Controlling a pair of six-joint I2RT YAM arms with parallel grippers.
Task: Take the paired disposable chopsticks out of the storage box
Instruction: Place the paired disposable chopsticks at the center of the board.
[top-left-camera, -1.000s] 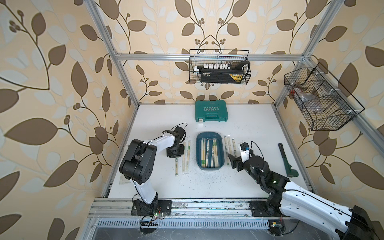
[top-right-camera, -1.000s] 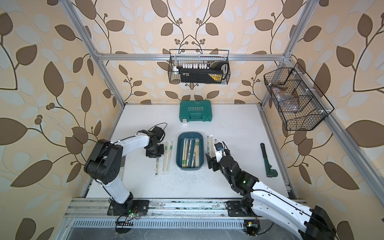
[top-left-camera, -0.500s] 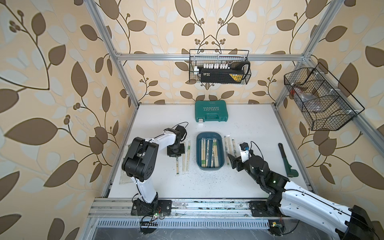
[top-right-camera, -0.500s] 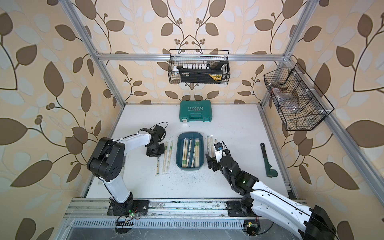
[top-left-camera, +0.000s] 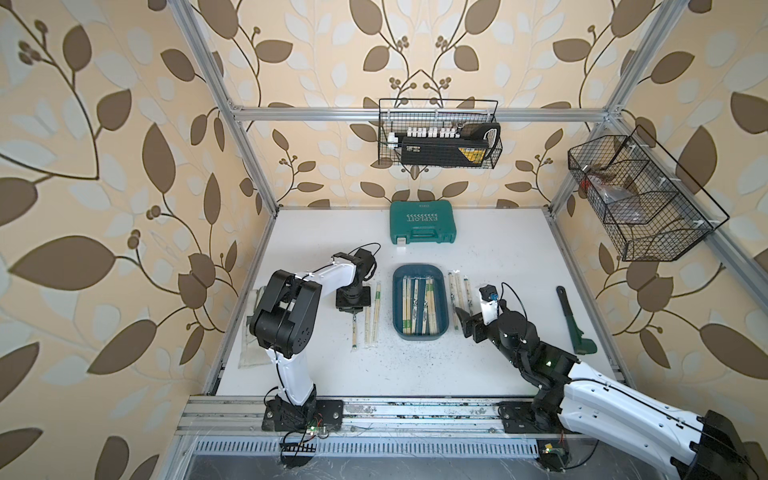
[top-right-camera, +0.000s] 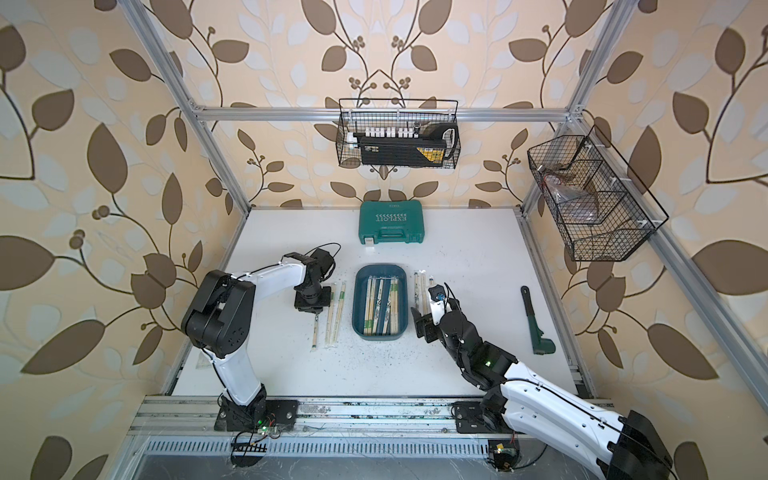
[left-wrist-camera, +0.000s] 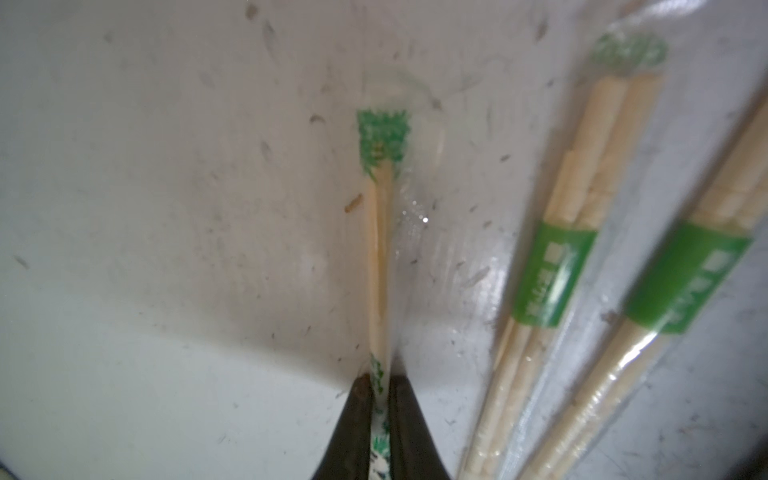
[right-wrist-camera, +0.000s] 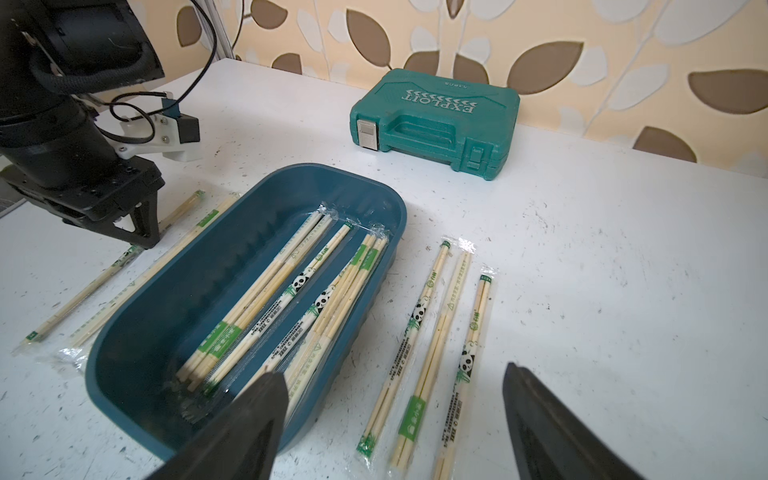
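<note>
The storage box (top-left-camera: 419, 266) (top-right-camera: 380, 268) (right-wrist-camera: 166, 311) sits mid-table, and several paired disposable chopsticks (top-left-camera: 419, 305) (top-right-camera: 380, 305) (right-wrist-camera: 291, 291) lie lengthwise in it. My left gripper (top-left-camera: 354, 311) (top-right-camera: 314, 309) (left-wrist-camera: 380, 380) points down at the table left of the box. It is shut on one wrapped pair (top-left-camera: 354, 332) (left-wrist-camera: 379, 249) that lies on the table. Two more pairs (top-left-camera: 372, 311) (left-wrist-camera: 552, 270) lie between it and the box. My right gripper (top-left-camera: 473, 320) (top-right-camera: 428, 320) (right-wrist-camera: 392, 378) hangs open by the box's near right corner, over three pairs (top-left-camera: 457, 291) (right-wrist-camera: 440, 332) on the table.
A green tool case (top-left-camera: 423, 222) (right-wrist-camera: 436, 120) stands behind the box. A green-handled tool (top-left-camera: 571, 316) lies at the right edge. Wire baskets (top-left-camera: 438, 139) (top-left-camera: 640, 199) hang on the back and right walls. A clear bag (top-left-camera: 249, 332) lies by the left frame rail.
My left gripper's jaws have drawn together on the pair beneath them, and the left arm's elbow has shifted slightly. The right arm has not moved.
</note>
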